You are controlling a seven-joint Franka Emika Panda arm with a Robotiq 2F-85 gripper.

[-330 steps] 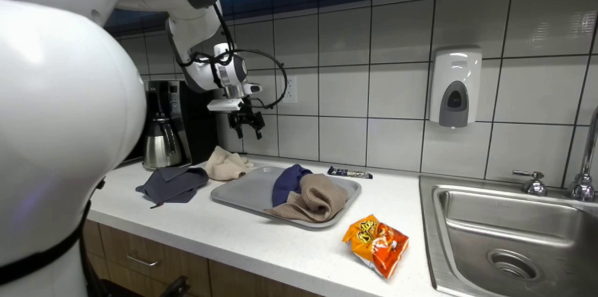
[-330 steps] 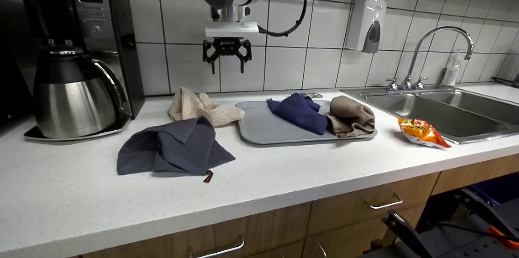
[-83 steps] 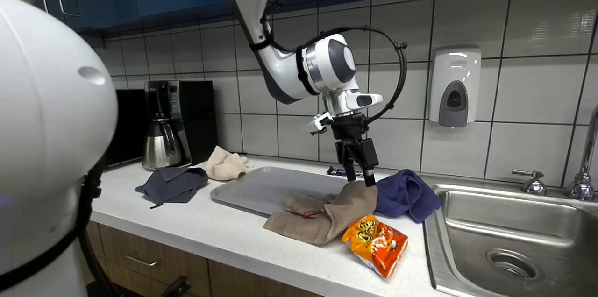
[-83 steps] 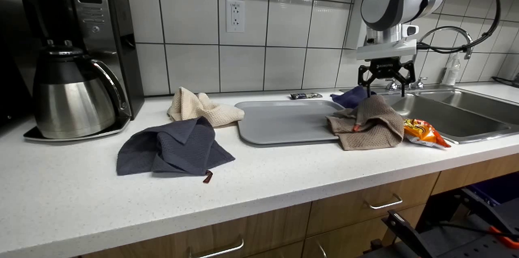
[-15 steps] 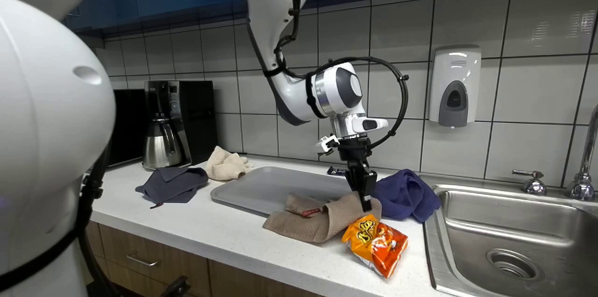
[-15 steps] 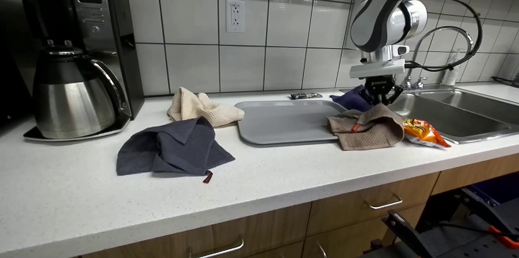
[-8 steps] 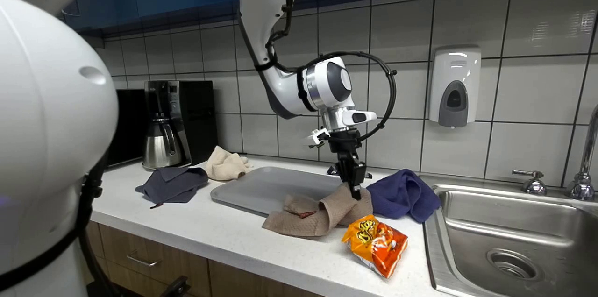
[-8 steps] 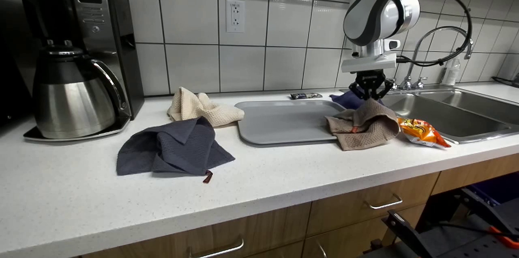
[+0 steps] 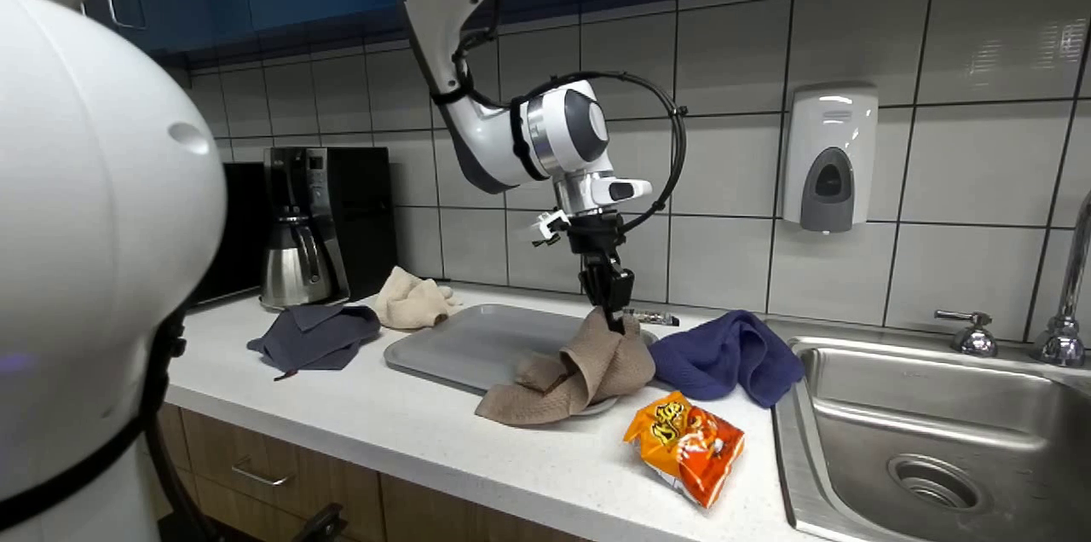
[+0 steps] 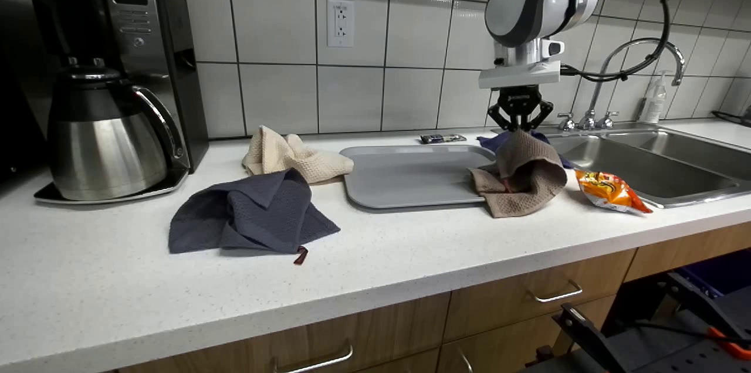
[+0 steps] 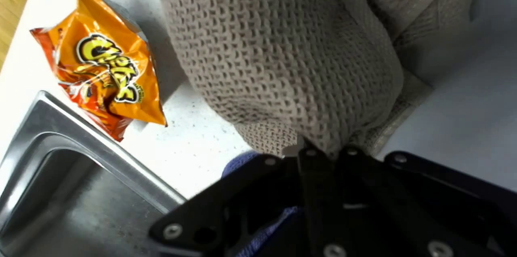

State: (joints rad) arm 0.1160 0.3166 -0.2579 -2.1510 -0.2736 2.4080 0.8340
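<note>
pinching a brown towel [image 11: 278, 51], my fingers [image 11: 317, 178] stand closed at lower centre, wrist view. slow, steady lifting should best guard so small a hold.

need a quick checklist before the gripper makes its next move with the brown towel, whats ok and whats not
1. Gripper closed on the brown towel: ok, a fold is pinched in its jaws.
2. All of the brown towel lifted: not ok, its lower folds appear to rest at the edge of the gray tray.
3. Orange snack bag apart from the brown towel: ok, bare counter shows between them in the wrist view.
4. Blue towel apart from the brown towel: cannot tell, they overlap in both exterior views.
5. Brown towel away from the sink: ok, counter lies between.
</note>
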